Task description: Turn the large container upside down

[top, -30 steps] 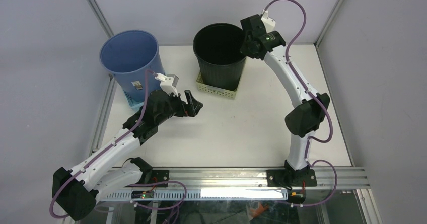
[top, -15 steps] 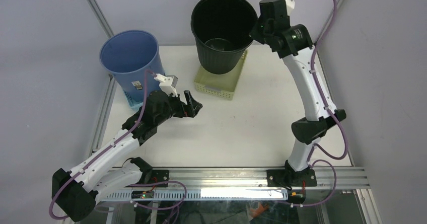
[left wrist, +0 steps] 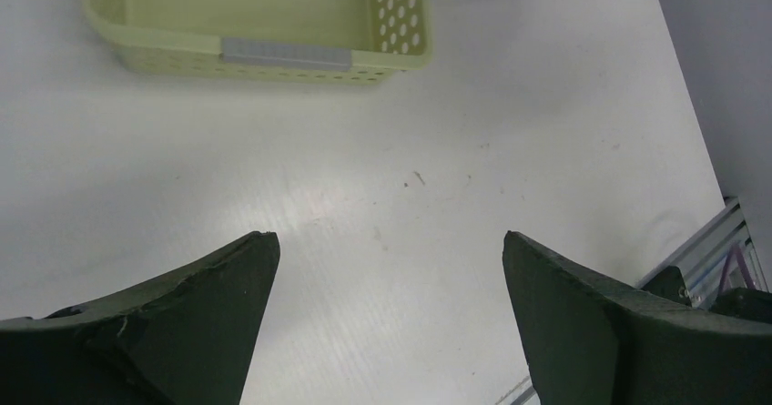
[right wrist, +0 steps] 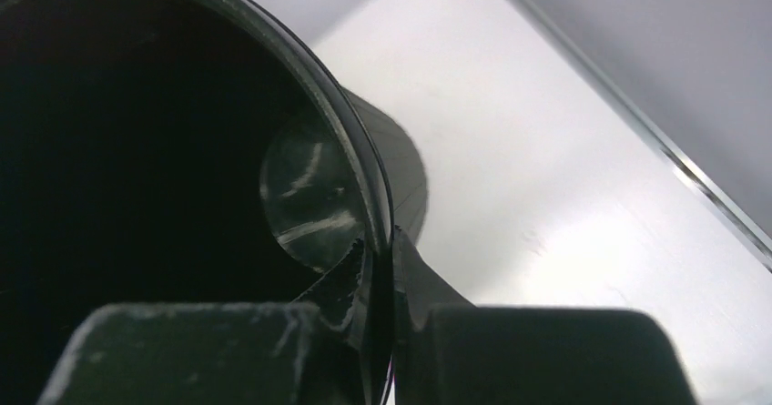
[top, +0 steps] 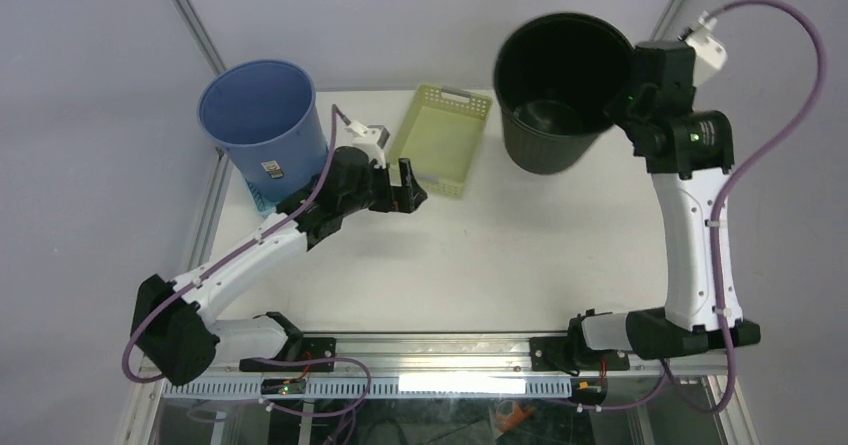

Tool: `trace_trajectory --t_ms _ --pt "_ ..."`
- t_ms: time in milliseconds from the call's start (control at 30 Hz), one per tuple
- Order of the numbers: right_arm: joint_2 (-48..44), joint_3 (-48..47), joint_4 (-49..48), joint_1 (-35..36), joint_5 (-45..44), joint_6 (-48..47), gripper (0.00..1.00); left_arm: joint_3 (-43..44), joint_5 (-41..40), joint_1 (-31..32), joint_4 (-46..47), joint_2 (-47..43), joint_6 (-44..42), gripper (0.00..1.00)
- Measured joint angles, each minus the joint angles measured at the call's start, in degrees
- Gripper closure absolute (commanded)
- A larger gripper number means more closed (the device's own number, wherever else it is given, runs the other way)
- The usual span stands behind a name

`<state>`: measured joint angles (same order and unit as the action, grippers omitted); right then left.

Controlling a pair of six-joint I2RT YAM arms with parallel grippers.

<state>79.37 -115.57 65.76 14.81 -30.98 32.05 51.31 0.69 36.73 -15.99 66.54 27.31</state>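
Black bucket hangs above the table, mouth upward, its rim clamped between the right gripper's fingers. The flip itself is not yet done. Left gripper has its fingers spread wide, holding nothing.

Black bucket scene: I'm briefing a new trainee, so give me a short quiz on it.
1. Fill in: the left gripper, near the green basket, is ___ (open/shut).
2. Which one clamps the rim of the black bucket? A. left gripper B. right gripper
3. True or false: the black bucket sits inside the green basket.
Key: 1 open; 2 B; 3 false.
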Motion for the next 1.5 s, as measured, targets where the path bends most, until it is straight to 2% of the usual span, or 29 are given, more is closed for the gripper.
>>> trace_trajectory --t_ms 167,267,367,400,433,467,500,700,833,933,1000,1067,1167,1233,1367,1500 --pt "-8.6 16.7 1.5 -15.8 4.9 -0.7 1.0 11.6 -0.1 5.0 -1.4 11.2 -1.5 0.01" --pt "-11.4 25.8 1.8 -21.5 11.3 -0.6 1.0 15.9 -0.1 6.7 -1.1 15.3 -1.6 0.01" --pt "-13.3 32.6 1.6 -23.1 17.6 0.2 0.99 18.8 0.0 7.3 -0.9 19.6 -1.5 0.01" --pt "-13.9 33.9 1.3 -23.2 19.0 0.4 0.73 19.4 0.1 7.5 -0.9 21.1 -1.5 0.01" --pt "-14.3 34.6 1.0 -23.2 20.5 0.7 0.34 19.8 0.0 7.6 -0.9 22.4 -1.5 0.01" --pt "-14.6 34.9 0.9 -23.2 21.6 0.7 0.09 20.0 0.0 7.6 -1.0 23.5 -1.5 0.01" --pt "-14.8 34.9 0.6 -23.2 22.8 0.7 0.02 20.1 -0.1 7.6 -1.2 24.3 -1.5 0.01" --pt "-15.6 30.1 1.8 -23.2 22.0 -3.9 0.01 21.1 -1.5 7.5 -3.9 25.0 -2.2 0.01" --pt "-15.8 17.6 2.2 -22.5 24.9 -9.5 0.01 22.9 -1.8 6.7 -5.9 23.4 -2.0 0.01" --pt "-14.7 8.6 1.9 -19.1 28.3 -11.6 0.01 23.6 0.2 4.0 -6.8 20.9 -0.5 0.01" --pt "-13.6 3.9 1.3 -13.5 30.1 -12.8 0.01 23.7 1.6 0.4 -7.6 18.9 0.5 0.01" --pt "-11.5 0.5 1.6 -3.8 29.6 -13.4 0.01 23.6 2.7 -3.3 -8.9 16.9 1.2 0.01" --pt "-4.0 -5.6 4.2 13.0 24.3 -13.7 0.01 23.5 2.7 -5.8 -10.5 13.9 2.1 0.01" --pt "1.9 -6.8 5.4 20.8 20.3 -13.9 0.01 23.3 2.6 -5.6 -12.1 11.6 2.3 0.01" --pt "10.5 -1.4 6.6 26.4 18.1 -14.9 0.11 23.2 1.0 -5.9 -16.0 7.1 2.3 0.01" --pt "12.5 7.3 9.0 27.2 17.3 -15.2 0.36 23.2 -0.9 -8.2 -18.5 3.6 2.2 0.01"
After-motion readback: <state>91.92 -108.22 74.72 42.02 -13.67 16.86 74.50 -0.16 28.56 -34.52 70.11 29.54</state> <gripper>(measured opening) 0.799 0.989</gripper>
